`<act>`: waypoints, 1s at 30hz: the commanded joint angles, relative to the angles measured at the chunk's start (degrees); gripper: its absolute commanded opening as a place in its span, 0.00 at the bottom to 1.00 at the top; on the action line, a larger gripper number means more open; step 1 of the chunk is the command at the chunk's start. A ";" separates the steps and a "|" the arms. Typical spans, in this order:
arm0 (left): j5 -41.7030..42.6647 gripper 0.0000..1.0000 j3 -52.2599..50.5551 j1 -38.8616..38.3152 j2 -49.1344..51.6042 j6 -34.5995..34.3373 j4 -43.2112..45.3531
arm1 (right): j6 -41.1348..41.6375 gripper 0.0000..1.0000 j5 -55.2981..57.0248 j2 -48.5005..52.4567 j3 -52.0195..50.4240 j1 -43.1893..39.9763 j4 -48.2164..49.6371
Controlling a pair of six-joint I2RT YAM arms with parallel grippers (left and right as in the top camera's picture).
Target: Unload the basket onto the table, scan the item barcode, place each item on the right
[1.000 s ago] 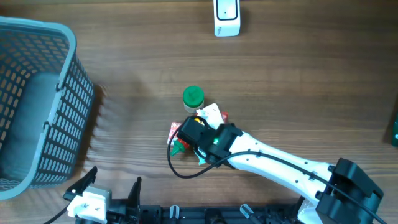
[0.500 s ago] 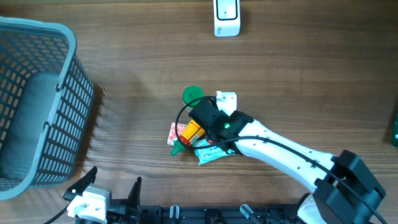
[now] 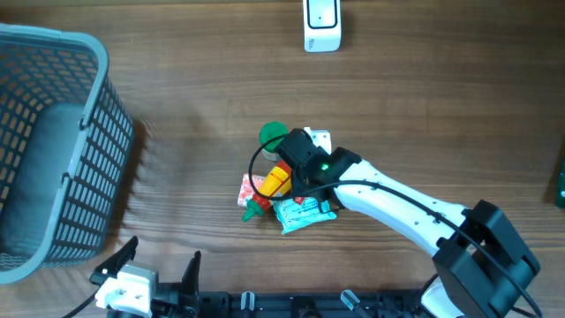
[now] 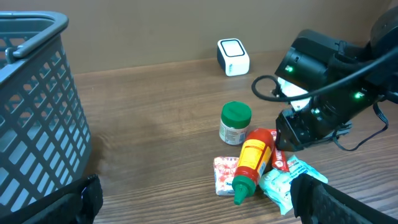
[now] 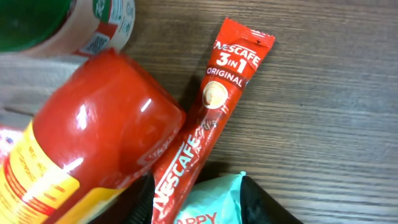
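Firstly, from overhead: a small heap of goods lies mid-tabletop [image 3: 441, 97], well apart from the white scanner [image 3: 321, 25] at the far edge and from the grey basket [image 3: 53, 150] at the left. The heap holds a green-lidded jar [image 3: 272, 137], a red-and-yellow sauce bottle [image 3: 274, 181] lying on its side, a red-and-white packet [image 3: 246, 189] touching it, and a teal packet [image 3: 305, 215]. The right arm [image 3: 397, 208] reaches in from the lower right. Its black head covers the right jaws, above the bottle's red end. The left jaws sit at the near edge, spread wide and empty.

From the left wrist, the jar stands upright just beyond the bottle, whose green cap points toward the camera. A red coffee stick [image 4: 278, 163] lies between the bottle and the teal packet, and the right arm's black head hangs directly over it. The left jaws show at both lower corners, far apart with nothing between them.

From the right wrist, the stick reads "NESCAFE 3 in 1" and lies slanted against the bottle's red base. The right jaws stand partly apart, their dark tips on either side of the stick's lower end and the teal packet's edge. Whether they press on either I cannot tell.
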 commanded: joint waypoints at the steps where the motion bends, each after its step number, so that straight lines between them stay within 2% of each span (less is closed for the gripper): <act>1: -0.09 1.00 -0.09 -0.31 -0.46 -0.33 0.13 | -6.97 0.54 4.31 0.98 2.10 3.82 -2.45; 6: -0.09 1.00 -0.09 -0.31 -0.46 -0.33 0.15 | -7.98 0.67 16.83 0.98 2.29 16.24 -3.15; 11: -0.09 1.00 -0.09 -0.31 -0.46 -0.33 0.15 | -10.99 0.62 17.53 5.70 2.25 17.33 0.94; 14: -0.09 1.00 -0.09 -0.31 -0.46 -0.33 0.15 | -10.91 0.62 20.98 9.75 2.25 17.31 0.33; 19: -0.09 1.00 -0.09 -0.31 -0.46 -0.33 0.13 | -7.91 0.60 22.21 10.36 2.25 16.70 0.04; 22: -0.09 1.00 -0.09 -0.31 -0.46 -0.33 0.15 | -7.89 0.41 20.92 10.36 2.25 15.45 0.13; 25: -0.09 1.00 -0.09 -0.31 -0.46 -0.33 0.15 | -8.72 0.05 19.50 10.36 2.27 14.49 0.22; 27: -0.09 1.00 -0.09 -0.31 -0.46 -0.33 0.15 | -9.60 0.04 17.20 10.27 4.33 14.40 -0.57; 30: -0.09 1.00 -0.09 -0.31 -0.46 -0.33 0.15 | -9.25 0.04 11.19 7.34 12.41 14.27 -7.58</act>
